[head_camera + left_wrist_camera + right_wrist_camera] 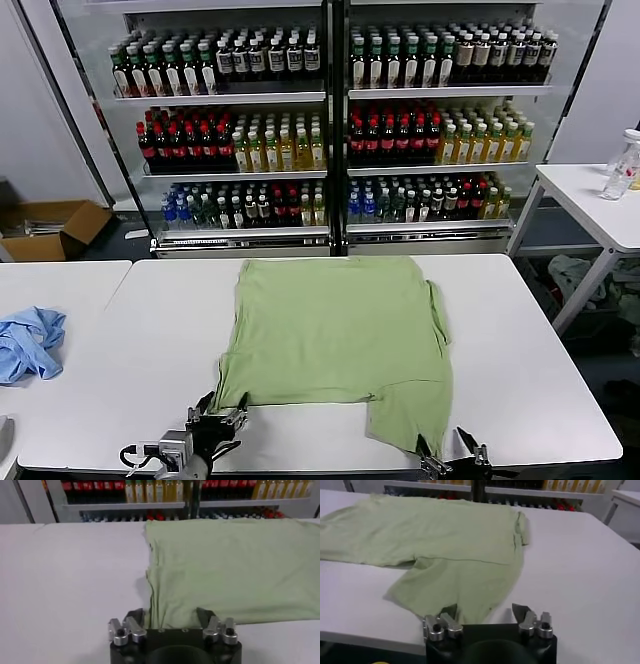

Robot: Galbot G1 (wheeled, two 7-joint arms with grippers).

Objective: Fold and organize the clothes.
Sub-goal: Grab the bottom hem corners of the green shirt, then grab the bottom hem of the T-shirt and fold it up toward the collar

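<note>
Item: pale green shirt (335, 335), lying flat on the white table (520, 370), partly folded, its near right corner hanging down toward the table's front edge as a loose flap; a sleeve is doubled over along its right side. Left gripper (170, 622): at the near left corner of the shirt, fingers (131, 620) parted with the fabric's corner lying between them; whether the cloth is actually pinched cannot be told. Right gripper (485, 616): at the table's front edge by the hanging flap, jaws parted, the flap's tip between them, grip likewise unclear. Also present: a crumpled blue garment (28, 342) on the neighbouring table to the left, well apart; a drinks cooler (330, 120) stocked with bottles behind; a cardboard box (45, 228) on the floor.
</note>
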